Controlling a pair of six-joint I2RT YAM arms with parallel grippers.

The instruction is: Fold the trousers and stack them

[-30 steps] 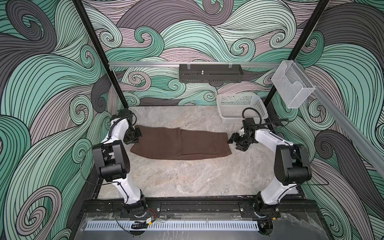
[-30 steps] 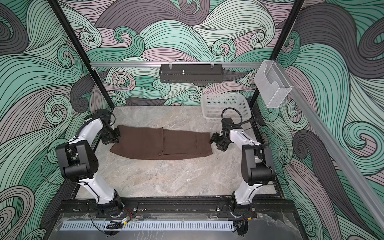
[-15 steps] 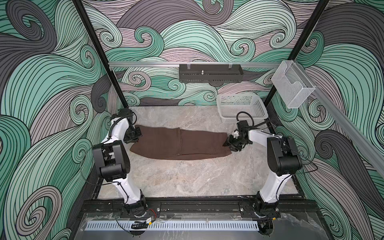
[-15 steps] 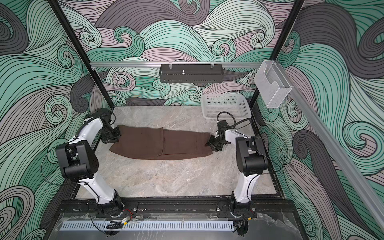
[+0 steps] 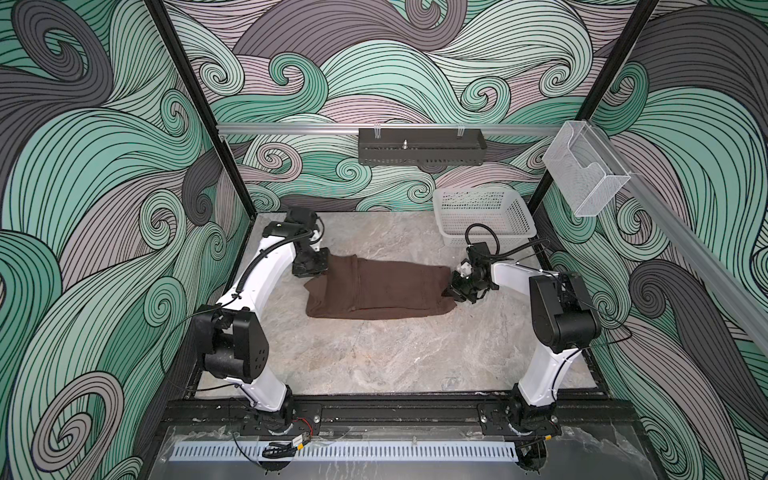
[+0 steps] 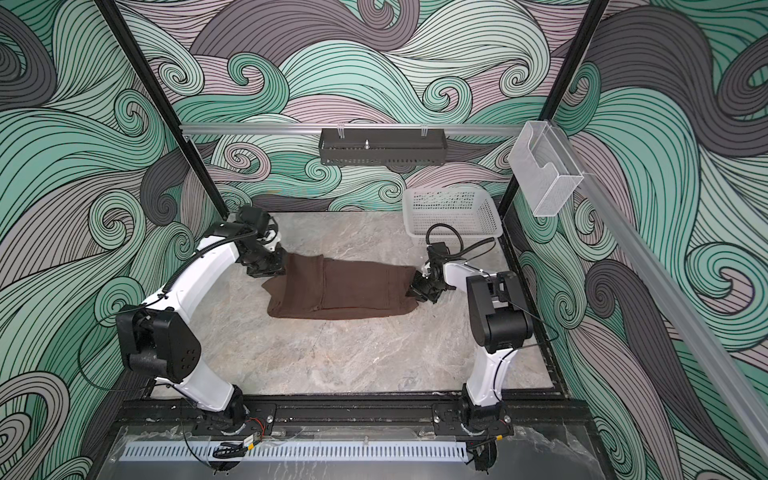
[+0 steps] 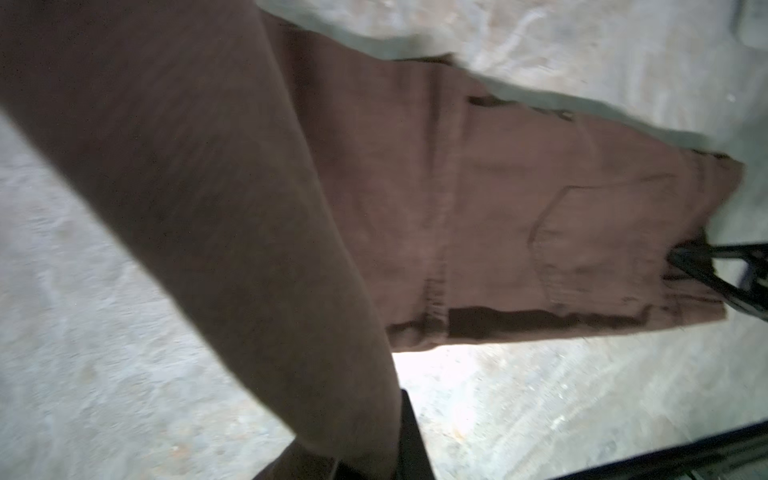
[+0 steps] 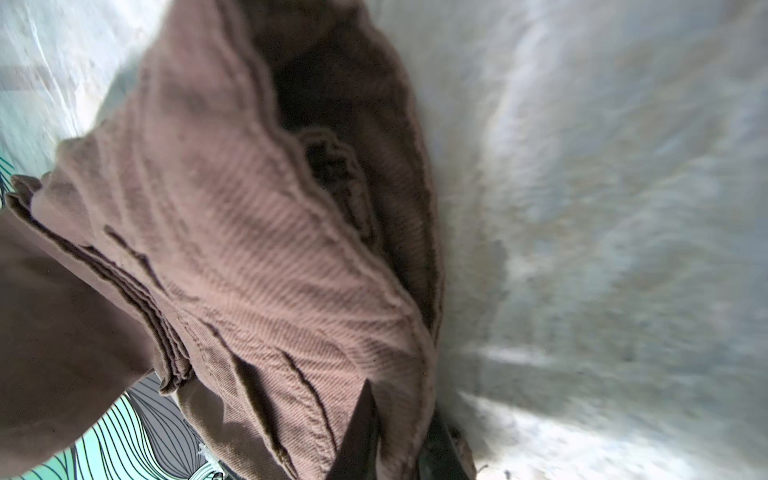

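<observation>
A: Where are the dark chocolate-brown, soft-fabric trousers (image 5: 382,286) found?
B: They are laid folded across the far middle of the grey marbled bench (image 5: 395,357), between the two arms.
A: How is the left end effector (image 5: 322,266) seen?
B: It is closed on the trousers' left end, which is raised off the bench.
A: And the right end effector (image 5: 451,291)?
B: A seamed edge of the trousers' right end is pinched between its fingers (image 8: 361,432), near the white plastic mesh basket (image 5: 482,208).
</observation>
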